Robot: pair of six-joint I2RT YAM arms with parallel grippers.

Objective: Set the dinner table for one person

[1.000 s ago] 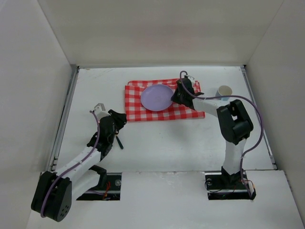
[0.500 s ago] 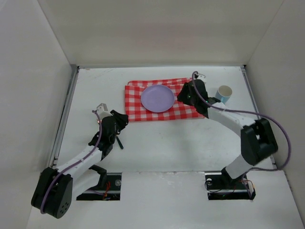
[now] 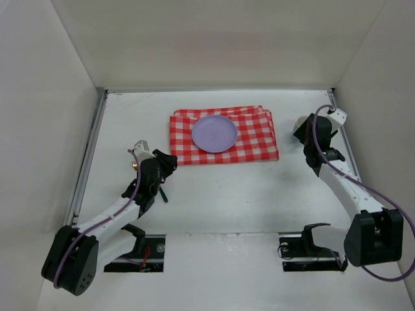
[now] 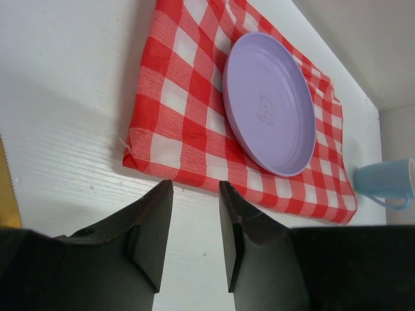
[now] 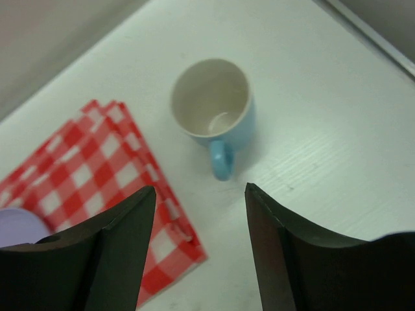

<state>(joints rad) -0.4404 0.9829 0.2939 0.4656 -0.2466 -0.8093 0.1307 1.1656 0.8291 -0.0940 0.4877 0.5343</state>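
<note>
STEP likely pre-grasp | right gripper [image 5: 200, 194] released, empty | pale-blue ceramic mug [image 5: 214, 107] at its 12 o'clock on flat white dinner table [image 3: 220, 201] | left gripper [image 4: 194, 214] released | NEXT: you advance, clamp rim.

A large matte white rectangular dinner table [image 3: 227, 194] is seen, edged along its left and right sides by thin metal rails [image 3: 87, 162]. A folded red-and-white checked fabric cloth [image 3: 256, 139] is laid flat on it near the middle of the far edge, its layered folds showing at the cloth's far right corner. A light blue ceramic mug [image 5: 214, 103] is stood upright on the bare top between the cloth and the table's right edge, near the cloth but apart from it. A thin dark item [image 3: 163, 193], too small to be identified, is seen towards the near left corner.
</note>
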